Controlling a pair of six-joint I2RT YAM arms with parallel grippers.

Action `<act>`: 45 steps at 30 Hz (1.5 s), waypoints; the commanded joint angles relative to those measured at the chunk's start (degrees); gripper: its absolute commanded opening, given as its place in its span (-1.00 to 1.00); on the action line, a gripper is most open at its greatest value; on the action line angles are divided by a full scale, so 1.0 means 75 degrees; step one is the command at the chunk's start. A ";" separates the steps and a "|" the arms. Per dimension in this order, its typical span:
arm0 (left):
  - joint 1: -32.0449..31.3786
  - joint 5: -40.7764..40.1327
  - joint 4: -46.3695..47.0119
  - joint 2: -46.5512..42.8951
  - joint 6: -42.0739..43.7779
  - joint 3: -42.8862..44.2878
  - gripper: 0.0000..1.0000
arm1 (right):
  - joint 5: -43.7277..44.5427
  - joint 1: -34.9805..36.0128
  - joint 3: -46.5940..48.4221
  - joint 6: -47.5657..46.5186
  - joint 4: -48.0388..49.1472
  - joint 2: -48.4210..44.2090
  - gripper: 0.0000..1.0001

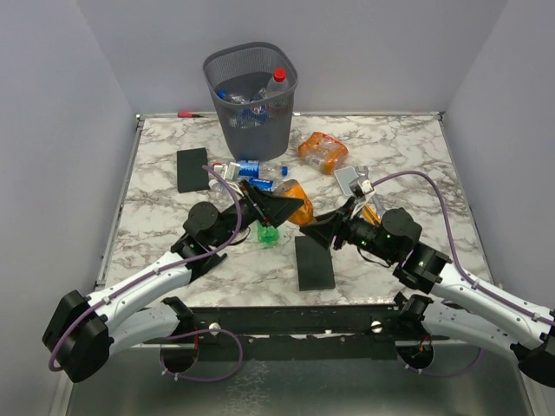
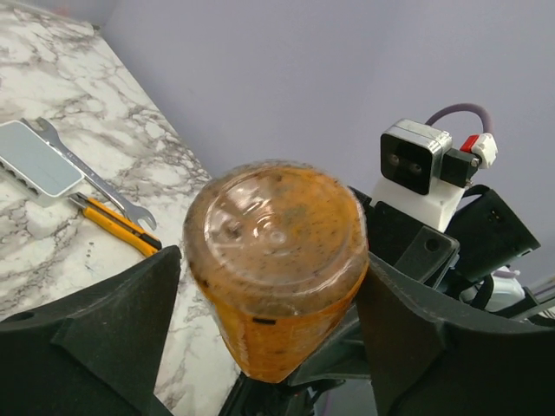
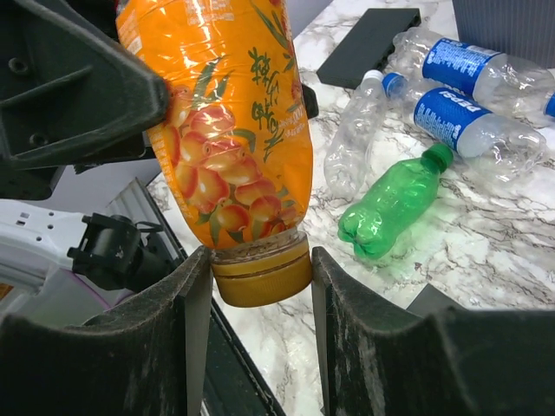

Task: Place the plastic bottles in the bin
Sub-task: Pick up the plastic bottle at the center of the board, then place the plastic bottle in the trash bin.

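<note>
An orange bottle (image 1: pixel 297 208) with a fruit label hangs in the air over the table's middle, between both arms. My left gripper (image 1: pixel 279 206) is closing on its body near the base (image 2: pixel 277 234). My right gripper (image 1: pixel 329 229) is shut on its yellow cap (image 3: pixel 260 273), one finger on each side. A green bottle (image 1: pixel 268 234) lies on the table below, also seen in the right wrist view (image 3: pixel 395 204). Blue-labelled bottles (image 1: pixel 247 167) and a clear one (image 3: pixel 355 143) lie near the bin (image 1: pixel 251 95), which holds several bottles. A second orange bottle (image 1: pixel 323 152) lies at back right.
Two flat black slabs lie on the marble, one at the left (image 1: pixel 192 169) and one at the front centre (image 1: pixel 313 262). A white device (image 2: pixel 35 156), a wrench (image 2: pixel 95 178) and a yellow-handled tool (image 2: pixel 113 221) lie right of centre.
</note>
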 commanded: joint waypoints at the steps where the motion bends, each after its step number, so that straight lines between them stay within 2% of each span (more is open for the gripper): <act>1: -0.0032 -0.0441 0.0315 -0.0161 0.0169 0.0060 0.48 | -0.0253 0.0012 -0.0123 0.0103 0.0219 -0.0107 -0.45; 6: -0.0037 -0.0440 0.0402 -0.0086 0.0092 0.0071 -0.08 | -0.0416 0.0011 -0.0041 0.0028 0.0062 0.0039 -0.41; 9: -0.0030 -0.0412 0.0432 -0.0052 0.0070 0.0076 -0.31 | -0.0493 0.0011 0.0110 0.0039 -0.0122 0.0167 -0.26; 10: -0.0033 -0.0415 0.0442 -0.0049 0.0063 0.0082 -0.38 | -0.0527 0.0011 0.0188 0.0046 -0.0213 0.0206 -0.07; 12: -0.0042 -0.0452 0.0429 -0.0050 0.0050 0.0122 -0.48 | -0.0607 0.0017 0.0443 0.0057 -0.0479 0.0278 0.46; 14: -0.0042 -0.0509 0.0432 -0.0119 0.0098 0.0160 -0.55 | -0.0699 0.0011 0.0721 0.0082 -0.0755 0.0298 0.89; 15: -0.0038 -0.0565 0.0432 -0.0156 0.0157 0.0188 -0.58 | -0.0750 0.0011 0.0900 0.0070 -0.0930 0.0276 0.99; 18: -0.0030 -0.0926 0.0359 -0.0421 0.0543 0.0277 -0.71 | -0.0883 0.0011 0.1522 -0.0049 -0.1571 0.0145 1.00; 22: -0.0036 -0.1925 -0.0413 -0.0843 0.1616 0.0758 -0.99 | -0.0850 0.0012 0.2437 -0.0329 -0.2408 -0.0221 1.00; 25: -0.0025 -0.2950 -0.1341 -0.0959 0.2760 0.1531 -1.00 | -0.0717 0.0011 0.2861 -0.0458 -0.2831 -0.0597 1.00; 29: -0.0019 -0.4955 -0.2482 -0.0167 0.4275 0.3332 -1.00 | -0.0022 0.0011 0.2557 -0.0211 -0.2717 -0.1272 1.00; 32: 0.0155 -0.6051 -0.2619 0.0876 0.5957 0.4939 -1.00 | 0.0904 0.0011 0.1801 0.0080 -0.2588 -0.1819 1.00; 35: 0.0870 -0.6125 -0.2662 0.2068 0.6728 0.6540 -1.00 | 0.1685 0.0011 0.1069 0.0527 -0.2651 -0.2259 1.00; 41: 0.2333 -0.6189 -0.3781 0.4633 0.6342 0.9395 -1.00 | 0.1898 0.0011 0.0700 0.1220 -0.3679 -0.2165 1.00; 45: 0.2642 -0.5667 -0.2928 0.5491 0.6483 0.9880 -1.00 | 0.2029 0.0011 0.0712 0.1325 -0.4299 -0.2194 1.00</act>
